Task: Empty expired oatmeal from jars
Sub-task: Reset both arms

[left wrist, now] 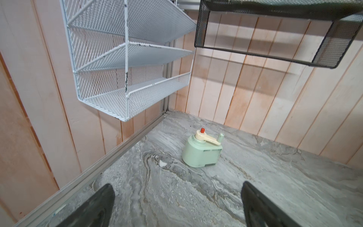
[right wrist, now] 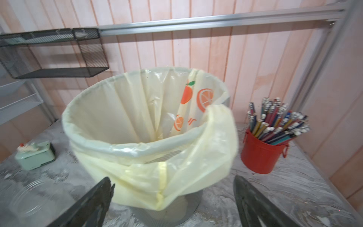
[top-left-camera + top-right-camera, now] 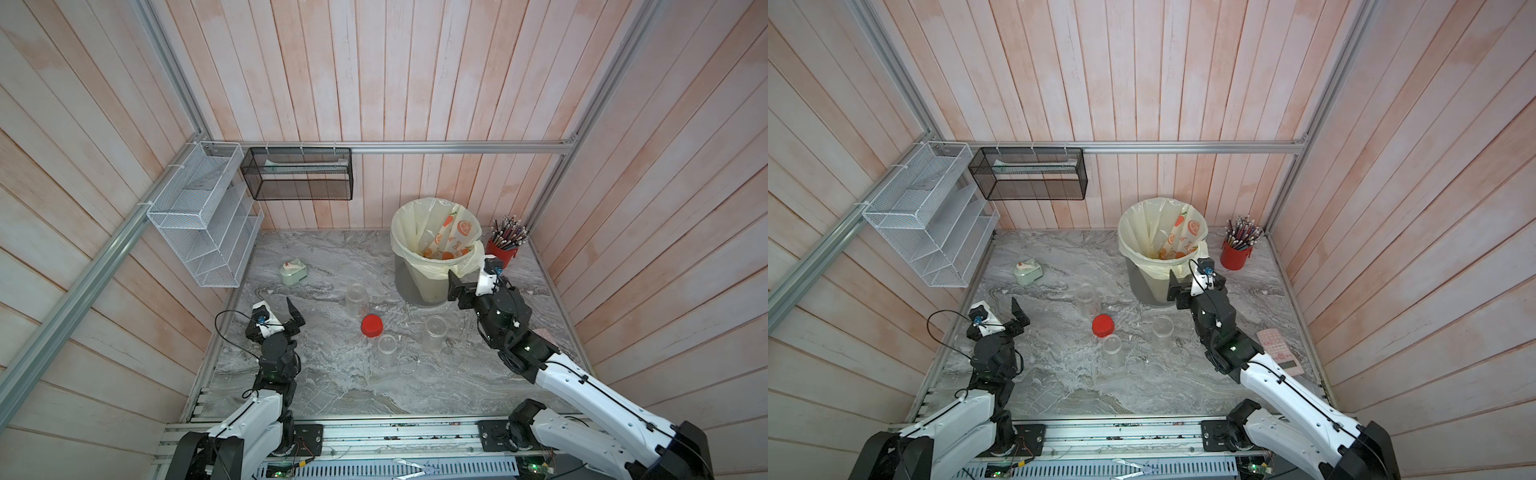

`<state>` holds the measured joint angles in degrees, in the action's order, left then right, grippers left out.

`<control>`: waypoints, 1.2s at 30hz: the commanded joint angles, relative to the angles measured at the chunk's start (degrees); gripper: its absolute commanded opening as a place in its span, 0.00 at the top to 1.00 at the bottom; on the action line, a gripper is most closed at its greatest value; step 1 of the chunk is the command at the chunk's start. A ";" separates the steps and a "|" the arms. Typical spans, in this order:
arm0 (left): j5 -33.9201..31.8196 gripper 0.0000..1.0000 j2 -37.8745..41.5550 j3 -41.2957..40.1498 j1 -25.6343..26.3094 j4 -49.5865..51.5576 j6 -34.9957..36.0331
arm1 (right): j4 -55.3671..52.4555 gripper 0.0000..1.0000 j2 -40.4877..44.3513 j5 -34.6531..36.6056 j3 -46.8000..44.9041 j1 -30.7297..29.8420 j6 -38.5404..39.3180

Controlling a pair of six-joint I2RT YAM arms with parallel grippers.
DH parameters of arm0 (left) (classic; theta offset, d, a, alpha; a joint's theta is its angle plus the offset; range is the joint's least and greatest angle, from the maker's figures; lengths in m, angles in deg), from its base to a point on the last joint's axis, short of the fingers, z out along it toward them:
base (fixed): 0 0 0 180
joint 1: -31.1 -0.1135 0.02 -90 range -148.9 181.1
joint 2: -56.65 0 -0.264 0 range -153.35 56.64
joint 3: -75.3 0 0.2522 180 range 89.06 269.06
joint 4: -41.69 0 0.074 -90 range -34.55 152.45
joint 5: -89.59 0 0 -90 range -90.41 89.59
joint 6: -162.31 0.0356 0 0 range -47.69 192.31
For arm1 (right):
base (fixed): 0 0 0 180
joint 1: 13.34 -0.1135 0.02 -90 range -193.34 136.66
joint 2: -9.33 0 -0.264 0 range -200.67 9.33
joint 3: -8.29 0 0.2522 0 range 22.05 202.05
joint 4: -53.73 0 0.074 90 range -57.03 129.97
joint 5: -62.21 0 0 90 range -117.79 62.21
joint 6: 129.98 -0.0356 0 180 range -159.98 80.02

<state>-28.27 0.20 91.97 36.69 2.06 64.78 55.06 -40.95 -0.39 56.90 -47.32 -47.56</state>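
Clear jars beside my right gripper look empty, so it and left gripper gape, holding nothing, bin just ahead

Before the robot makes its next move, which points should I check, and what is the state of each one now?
1. Left gripper open and empty: ok.
2. Right gripper open and empty, facing the bin: ok.
3. Three jars upright, no oatmeal seen inside: ok.
4. Red lid off, lying on the table: ok.
5. Oatmeal is in the bin: cannot tell, its bottom is hidden.
6. Table free of spilled flakes: cannot tell, the marbled surface would hide them.
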 commanded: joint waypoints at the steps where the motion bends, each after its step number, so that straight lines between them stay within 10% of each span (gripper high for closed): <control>1: 6.67 0.00 -2.83 0.09 -1.75 -5.89 -0.08 | 3.60 0.02 4.46 4.29 -5.52 5.64 1.43; 12: 11.71 0.00 -12.96 0.65 -2.69 -13.83 2.50 | 17.26 0.02 9.16 2.45 -21.92 19.68 2.15; 36: 19.36 0.00 -31.64 4.43 -3.48 -27.15 7.27 | 51.70 0.02 -24.62 -18.21 -25.93 34.58 6.25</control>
<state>-10.69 -32.00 95.08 33.50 -23.62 70.94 103.47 -64.60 -13.92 28.95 -13.31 -41.63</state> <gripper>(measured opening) 0.999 0.980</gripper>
